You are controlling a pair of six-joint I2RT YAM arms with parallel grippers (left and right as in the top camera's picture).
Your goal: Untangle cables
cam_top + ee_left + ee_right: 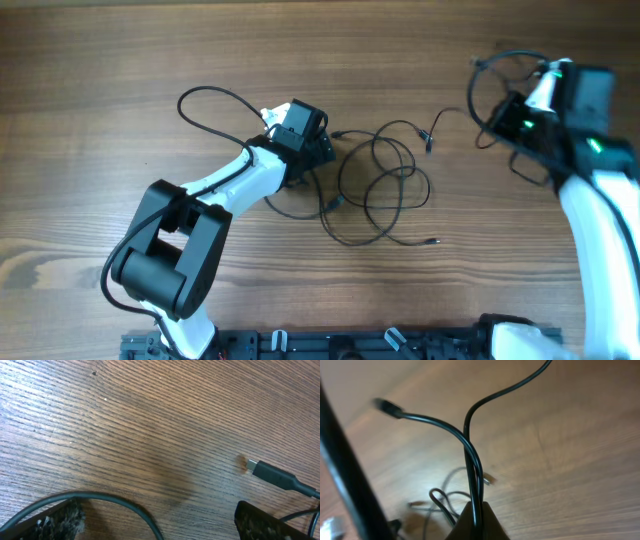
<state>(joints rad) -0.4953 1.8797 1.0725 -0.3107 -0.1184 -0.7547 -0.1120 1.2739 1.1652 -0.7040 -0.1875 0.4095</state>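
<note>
The cables (385, 188) lay as loose, overlapping black loops on the wooden table (100, 220), between the two arms and nearer the left one, with small plug ends poking out at the edges of the heap. The left gripper (318, 150) sat low over the table at the left edge of those loops, its jaws spread wide and holding nothing. In the left wrist view its fingers (62, 522) showed only at the bottom corners, far apart, with wood grain between them. A metal-tipped plug (270, 473) lay flat on the table just beyond the right-hand finger, apart from it. A black cord (117, 502) curved across the wood close to the other finger, though whether it touched the pad could not be told. The right gripper (476, 525) stood off to the right of the heap, well apart from it, and was clamped shut on a held cord (472, 460). In the right wrist view two strands of that cord rose side by side out of the closed fingertips and then parted. One bent left to a blurred plug end (387, 407) hanging in the air, and the other swept up and out at the top right. Beneath the grip, a few loops lay out of focus on the table
</note>
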